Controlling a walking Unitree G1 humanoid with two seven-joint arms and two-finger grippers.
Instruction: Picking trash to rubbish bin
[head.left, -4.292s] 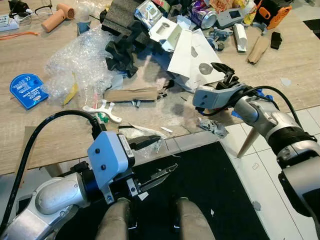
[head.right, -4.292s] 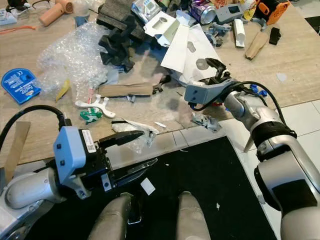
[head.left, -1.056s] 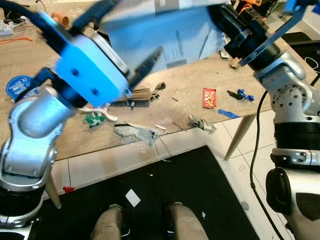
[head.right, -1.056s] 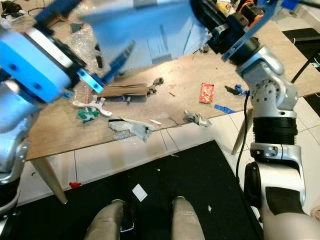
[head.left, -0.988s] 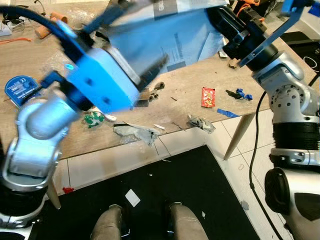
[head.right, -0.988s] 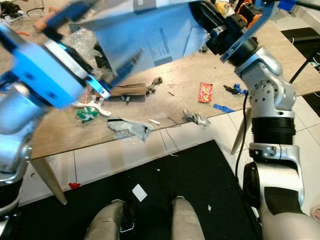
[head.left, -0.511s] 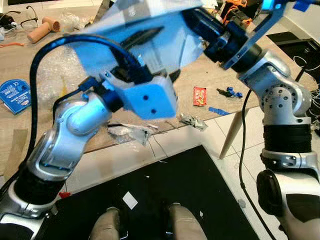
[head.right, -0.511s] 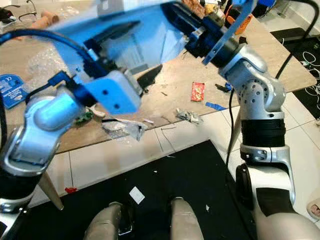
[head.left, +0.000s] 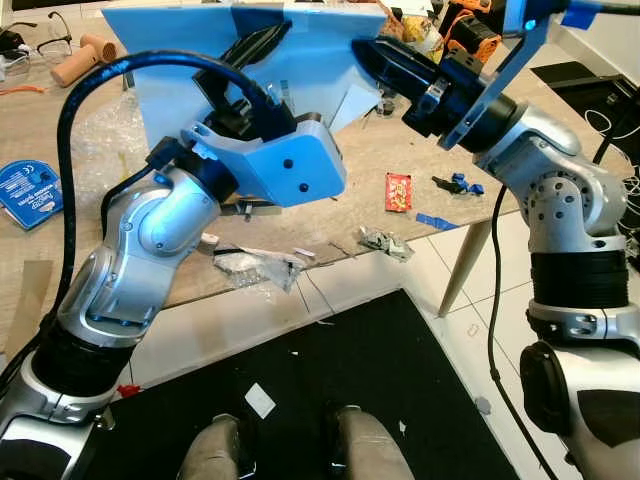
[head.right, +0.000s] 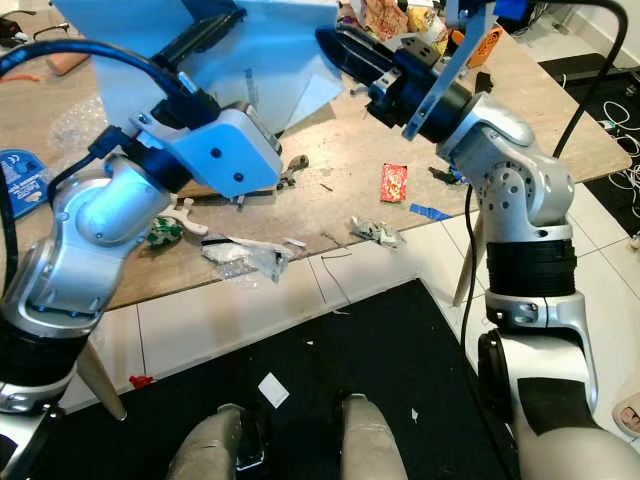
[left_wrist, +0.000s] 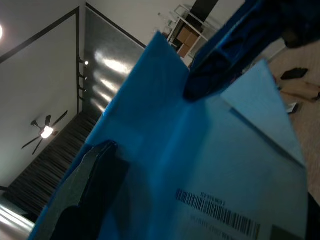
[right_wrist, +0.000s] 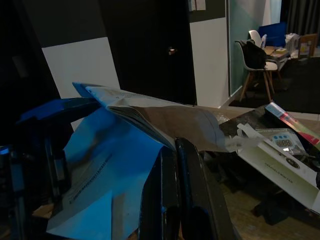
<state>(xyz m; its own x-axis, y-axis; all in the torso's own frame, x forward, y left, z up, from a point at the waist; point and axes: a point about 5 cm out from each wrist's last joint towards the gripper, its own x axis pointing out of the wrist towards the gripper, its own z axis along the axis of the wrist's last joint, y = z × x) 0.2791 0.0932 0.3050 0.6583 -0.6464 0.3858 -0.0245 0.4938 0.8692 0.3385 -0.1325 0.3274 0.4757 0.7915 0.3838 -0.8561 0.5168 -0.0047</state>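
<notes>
Wooden table (head.left: 400, 160), one paper sheet (head.left: 310, 50), two grippers

A light wooden counter (head.left: 380, 160) is seen standing on pale floor tiles (head.left: 230, 325), with a black mat (head.left: 400, 400) laid on the floor just before it. A blue round pack (head.left: 25, 190) is seen lying toward the counter's left side. A beige hair dryer (head.left: 78, 62) and a pair of glasses (head.left: 25, 40) are seen near the far left corner. An orange and black tool (head.left: 470, 35) is seen at the far right
</notes>
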